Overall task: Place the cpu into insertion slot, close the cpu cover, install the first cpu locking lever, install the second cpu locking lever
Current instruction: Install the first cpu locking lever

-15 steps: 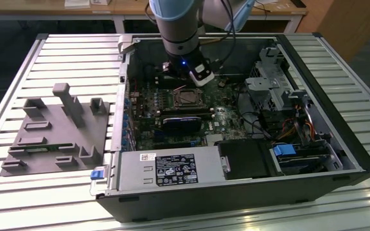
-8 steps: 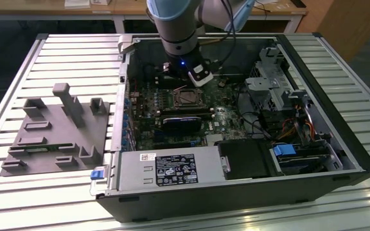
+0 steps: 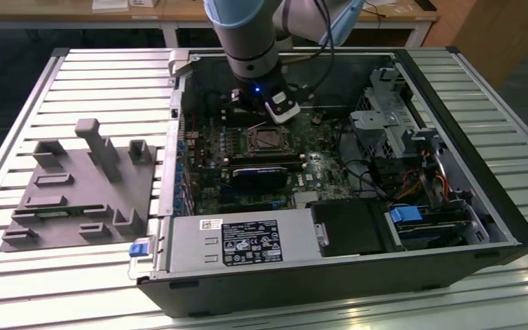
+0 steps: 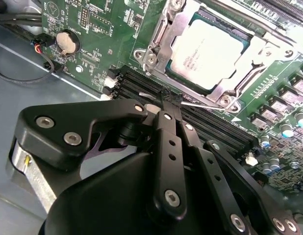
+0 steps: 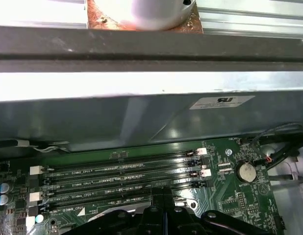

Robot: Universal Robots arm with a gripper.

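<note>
In the second wrist view the cpu (image 4: 208, 51) lies flat in the insertion slot, its silver-grey top showing through the window of the cpu cover (image 4: 161, 36), which is down over it. A thin silvery locking lever (image 4: 205, 106) runs along the socket's edge beside the memory slots. My gripper (image 4: 167, 98) is shut, its black fingertips together right at this lever; whether they pinch it or only press on it I cannot tell. In the exterior view the insertion slot (image 3: 266, 139) sits mid-board, with the gripper (image 3: 278, 113) just behind it.
The open computer case (image 3: 484, 172) lies on a slatted table. The power supply (image 3: 236, 244) is along its front, a drive cage (image 3: 401, 137) at the exterior view's right, and a grey fixture (image 3: 80, 185) at the left. Memory slots (image 5: 122, 178) and a coin battery (image 5: 246, 171) are close to the gripper.
</note>
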